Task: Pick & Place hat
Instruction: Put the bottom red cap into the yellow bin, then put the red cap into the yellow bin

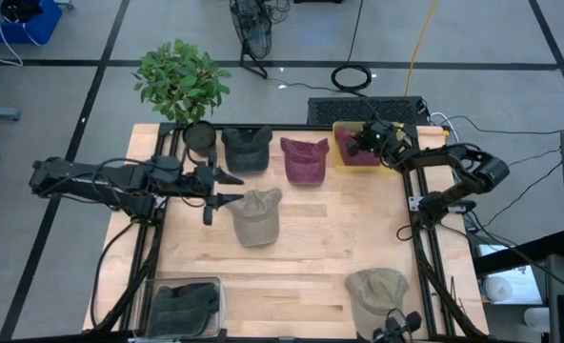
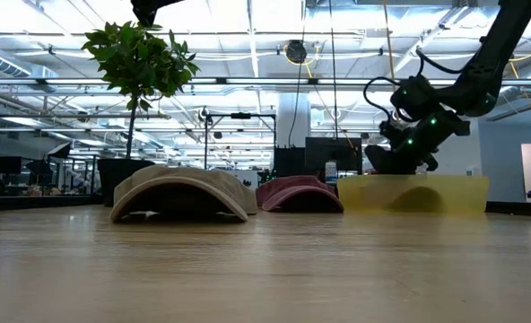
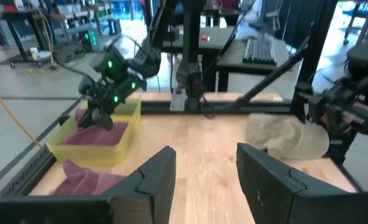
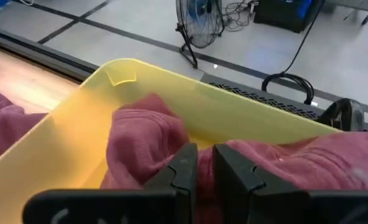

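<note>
A maroon hat [image 4: 153, 134] lies in the yellow bin [image 1: 343, 133] at the table's far right. My right gripper [image 4: 206, 167] reaches down into the bin [image 2: 454, 193] and is shut on this hat. My left gripper [image 1: 232, 188] hovers open over the table's left middle, pointing right, just left of a khaki hat [image 1: 255, 215] that rests brim-down on the wood. In the left wrist view, my left gripper [image 3: 206, 177] holds nothing between its fingers. My right gripper pinches a raised fold of the maroon hat's cloth [image 4: 204, 155] between its two fingers, coming from above and slanting down into the bin. The hat rests on the bin's floor, bunched up around the fingers [image 4: 184, 168].
A second maroon hat [image 1: 304, 158] and a dark grey hat [image 1: 247, 149] lie along the far edge. Another khaki hat [image 1: 375, 291] sits near the right front. A clear bin of dark hats [image 1: 183, 307] is at the left front, and a potted plant [image 1: 180, 81] stands in the far left corner.
</note>
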